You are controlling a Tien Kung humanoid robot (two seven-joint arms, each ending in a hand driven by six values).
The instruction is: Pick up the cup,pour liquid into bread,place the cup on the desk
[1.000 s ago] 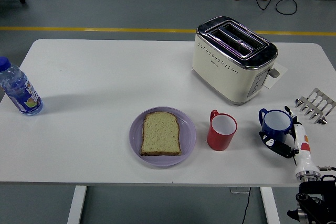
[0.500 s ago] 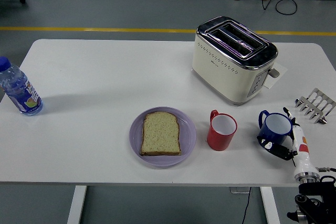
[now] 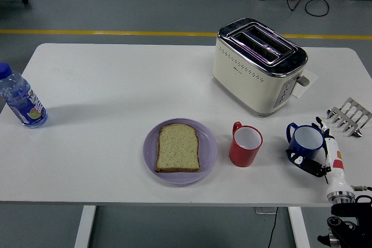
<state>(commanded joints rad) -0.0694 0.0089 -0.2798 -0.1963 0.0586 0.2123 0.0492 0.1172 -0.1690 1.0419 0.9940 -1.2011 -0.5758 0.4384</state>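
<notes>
Right robot hand (image 3: 317, 156) grips blue cup (image 3: 306, 139) near table (image 3: 116, 85) right edge.

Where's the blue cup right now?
In the head view, the blue cup stands near the table's right edge, right of the red cup, with the right hand around it.

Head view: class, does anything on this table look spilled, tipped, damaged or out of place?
Nothing stands out. The bread lies flat on the purple plate, the red cup and blue cup stand upright, and no liquid shows on the table. The right robot hand wraps the blue cup.
</notes>
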